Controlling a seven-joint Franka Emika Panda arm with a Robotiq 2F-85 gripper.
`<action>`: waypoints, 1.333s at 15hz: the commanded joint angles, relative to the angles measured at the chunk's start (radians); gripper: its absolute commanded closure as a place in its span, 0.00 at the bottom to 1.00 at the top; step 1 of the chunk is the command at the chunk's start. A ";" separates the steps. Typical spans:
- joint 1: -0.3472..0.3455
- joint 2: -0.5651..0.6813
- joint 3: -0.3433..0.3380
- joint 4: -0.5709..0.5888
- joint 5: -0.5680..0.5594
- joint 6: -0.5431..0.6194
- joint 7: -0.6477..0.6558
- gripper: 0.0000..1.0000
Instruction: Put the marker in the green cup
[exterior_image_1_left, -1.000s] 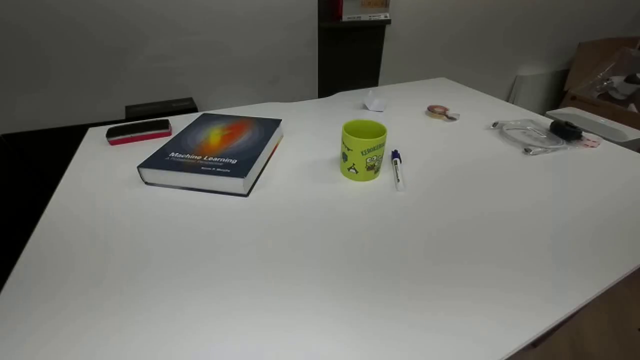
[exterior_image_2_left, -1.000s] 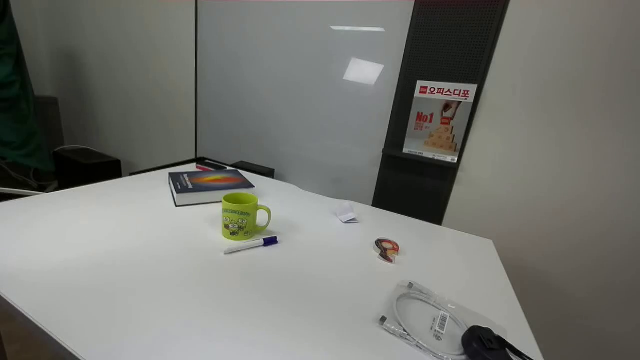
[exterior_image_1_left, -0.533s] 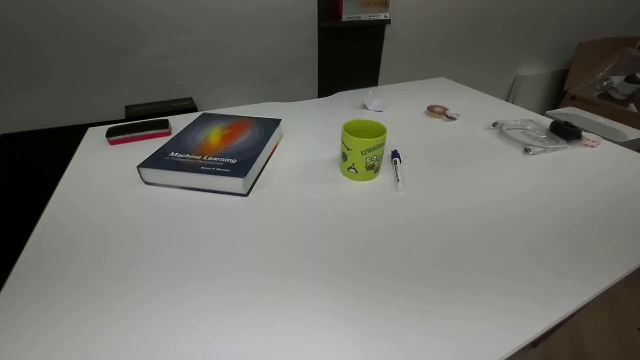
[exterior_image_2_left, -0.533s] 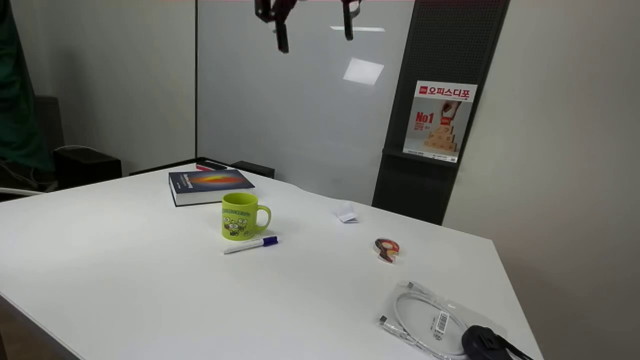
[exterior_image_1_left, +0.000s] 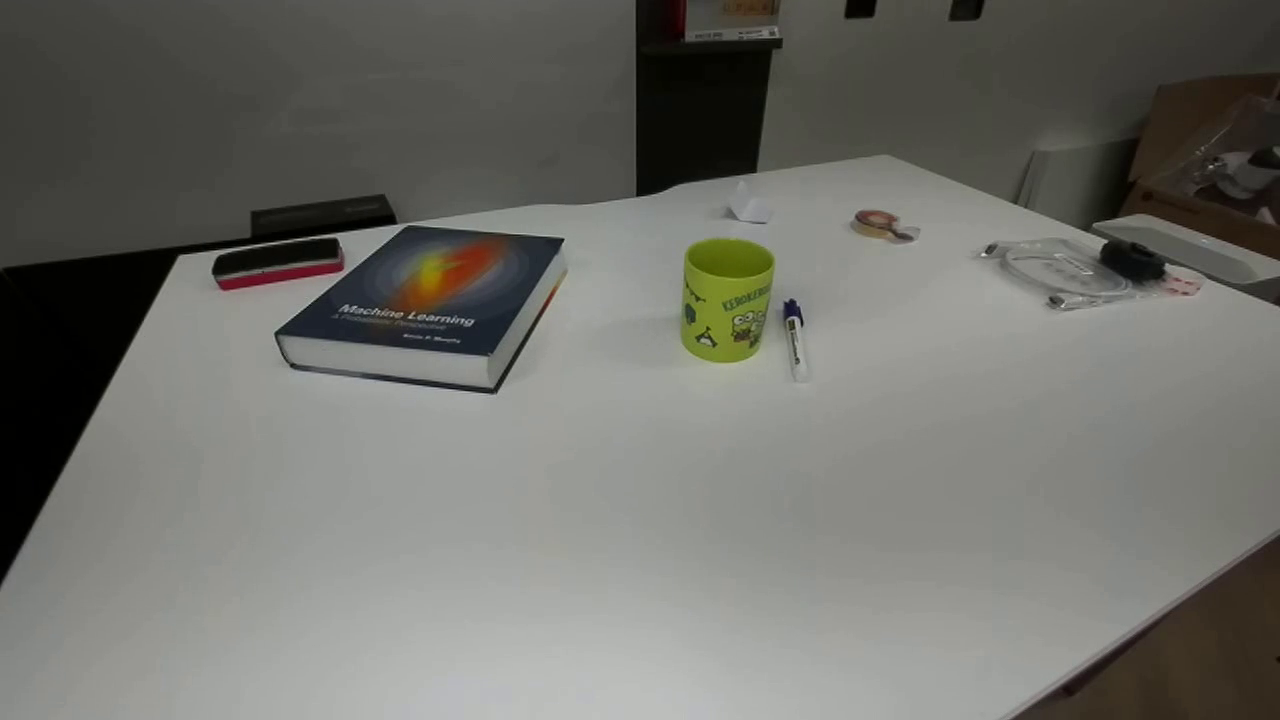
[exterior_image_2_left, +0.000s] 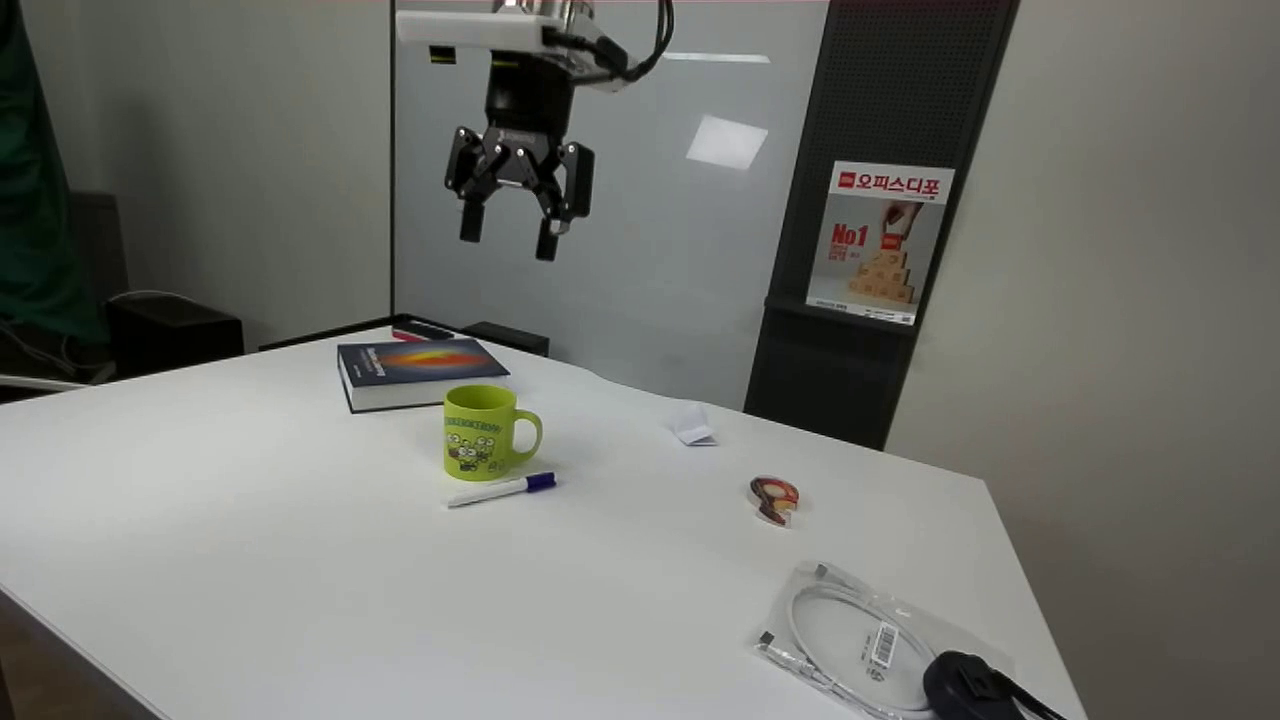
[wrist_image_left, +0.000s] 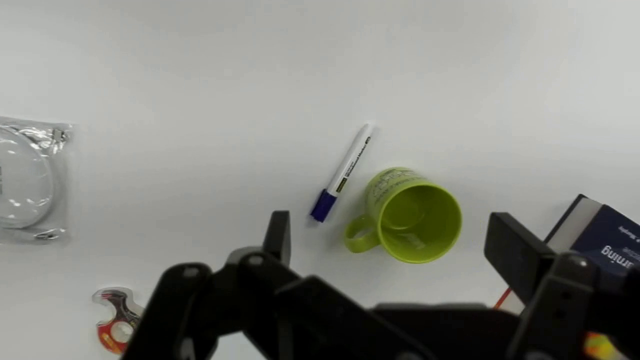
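The marker (wrist_image_left: 345, 172), white with a dark blue cap, lies flat on the white table beside the green cup (wrist_image_left: 420, 225). The cup stands upright, and its inside looks empty in the wrist view. Marker (exterior_image_1_left: 795, 342) (exterior_image_2_left: 502, 490) and cup (exterior_image_1_left: 727, 305) (exterior_image_2_left: 475, 435) show in both exterior views, close together but apart. My gripper (exterior_image_2_left: 508, 245) is open and empty, pointing down high above the table. In the wrist view the cup shows between the open fingers (wrist_image_left: 388, 225), with the marker farther up and left. Only the fingertips (exterior_image_1_left: 914, 10) show at the top edge in an exterior view.
A thick book (exterior_image_1_left: 425, 300) lies near the cup, with a red-and-black case (exterior_image_1_left: 278, 263) beyond it. A folded paper (exterior_image_2_left: 692, 426), a tape dispenser (exterior_image_2_left: 774, 500) and a bagged cable (exterior_image_2_left: 870, 640) with a black object (exterior_image_2_left: 965, 685) lie elsewhere on the table (exterior_image_2_left: 300, 600).
The gripper was out of view, then its fingertips came in at the top of an exterior view. It has since moved down and left there, still open. Marker and cup have not moved.
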 joint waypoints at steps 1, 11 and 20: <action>0.006 0.020 0.003 0.017 0.010 -0.001 0.003 0.00; 0.032 0.067 -0.028 -0.081 0.014 0.351 0.391 0.00; 0.081 0.078 -0.118 -0.257 -0.006 0.571 0.782 0.00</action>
